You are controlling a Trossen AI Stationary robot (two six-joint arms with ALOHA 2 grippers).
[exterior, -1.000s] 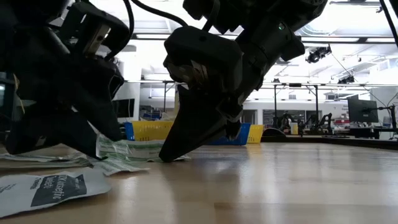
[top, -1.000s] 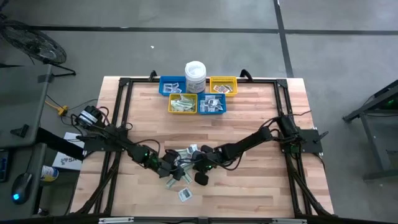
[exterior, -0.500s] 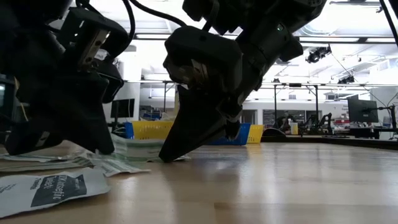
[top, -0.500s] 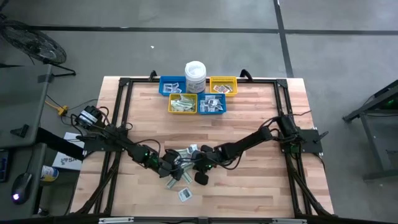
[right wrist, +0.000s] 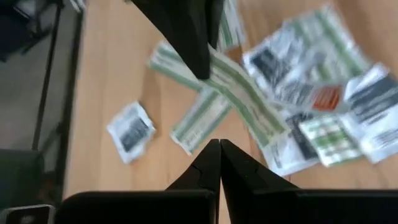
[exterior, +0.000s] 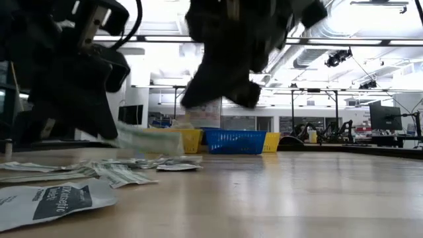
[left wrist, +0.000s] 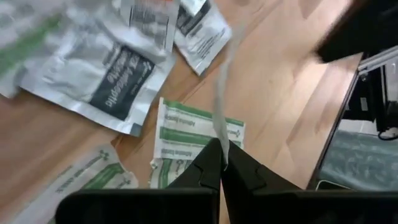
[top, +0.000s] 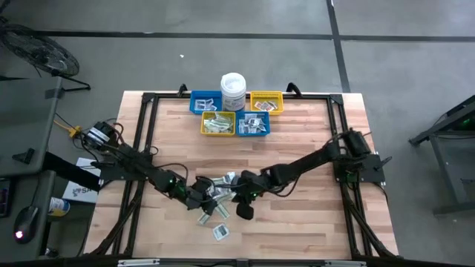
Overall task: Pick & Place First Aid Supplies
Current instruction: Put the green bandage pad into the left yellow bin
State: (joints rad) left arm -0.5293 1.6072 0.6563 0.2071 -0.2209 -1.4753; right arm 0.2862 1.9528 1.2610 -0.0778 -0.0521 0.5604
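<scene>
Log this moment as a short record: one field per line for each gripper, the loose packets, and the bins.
left gripper: shut on a green-and-white strip packet, raised off the table over the pile
right gripper: shut, nothing seen between its fingers, above the pile
loose packets: scattered near the table's front middle, white squares and green-and-white strips mixed
bins: blue and yellow, grouped at the far edge, some holding packets
white tub: behind the bins, lid on

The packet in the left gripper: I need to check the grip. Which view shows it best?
Left wrist view: the strip packet rises edge-on from the shut left gripper. Low view shows it lifted; the high view barely shows it.
</scene>
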